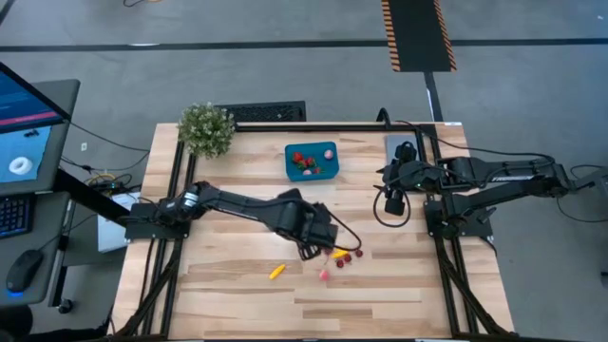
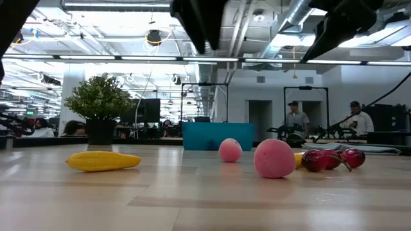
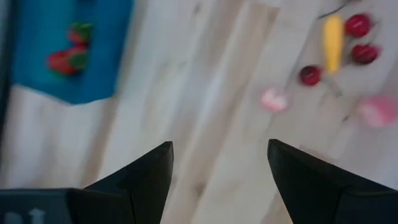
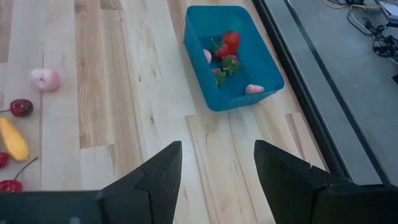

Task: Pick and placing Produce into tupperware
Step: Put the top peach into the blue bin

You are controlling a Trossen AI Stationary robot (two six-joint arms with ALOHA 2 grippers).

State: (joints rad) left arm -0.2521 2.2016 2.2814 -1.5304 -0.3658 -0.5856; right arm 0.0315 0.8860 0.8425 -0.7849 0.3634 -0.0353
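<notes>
Grey floor surrounds the wooden worktop (image 1: 237,294) in the high view. The teal tupperware (image 1: 313,161) sits upper centre holding strawberries; loose produce (image 1: 340,258) lies lower centre, just beside the left end effector (image 1: 312,249). The right end effector (image 1: 394,203) waits at centre right.

Low view: a pink piece (image 2: 274,158) and cherries (image 2: 331,158) crowd together right of centre, so a descent may well nudge a round neighbour rolling.

Left wrist view: fingers (image 3: 146,174) spread wide, empty.

Right wrist view: fingers (image 4: 283,171) wide, empty.
</notes>
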